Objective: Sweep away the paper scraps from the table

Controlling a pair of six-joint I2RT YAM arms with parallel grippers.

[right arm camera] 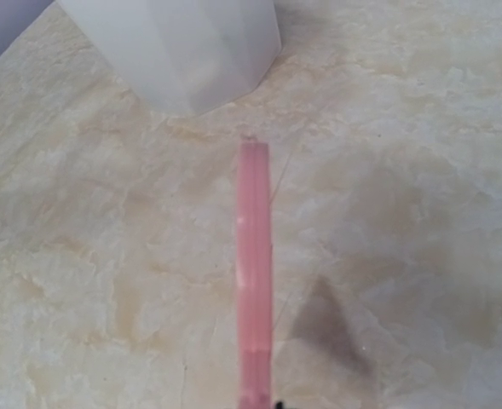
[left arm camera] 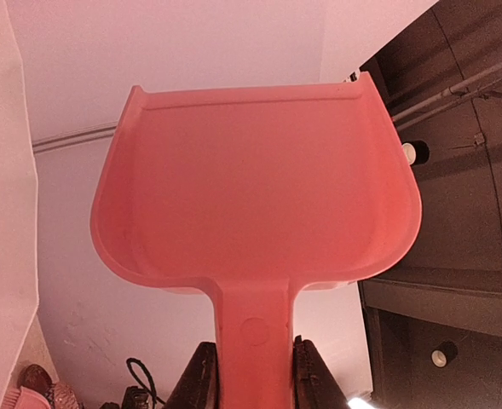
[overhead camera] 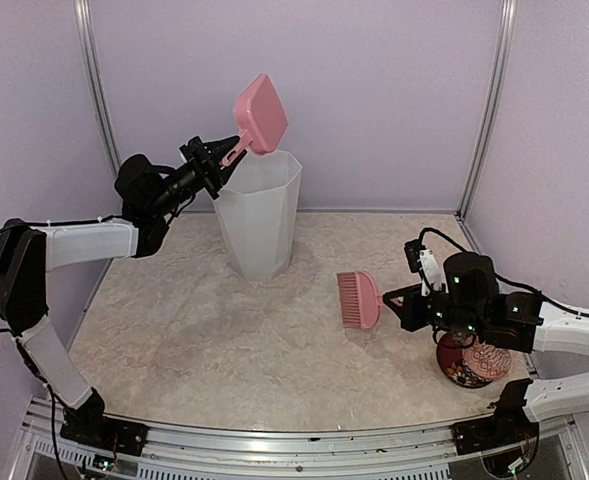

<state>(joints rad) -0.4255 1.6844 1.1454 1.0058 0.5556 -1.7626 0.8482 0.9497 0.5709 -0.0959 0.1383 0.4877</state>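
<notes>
1. The left gripper (overhead camera: 224, 155) is closed tight on the handle of the pink dustpan (overhead camera: 261, 112). Its fingers (left arm camera: 201, 382) press against both sides of the handle.
2. The dustpan is tipped steeply upward just above the rim of the white bin (overhead camera: 259, 215). The bin stands toward the back of the table (overhead camera: 224, 340).
3. The right gripper (overhead camera: 389, 298) is clamped on the handle of the pink hand brush (overhead camera: 358, 300). The brush is to the right of the bin and nearer the front, held clear of the tabletop.
4. A red patterned dish (overhead camera: 474, 365) sits farther right of the bin, partly hidden under the right arm.
5. The bin's cloudy wall hides its inside, so I cannot tell whether the paper scraps lie in it.
</notes>
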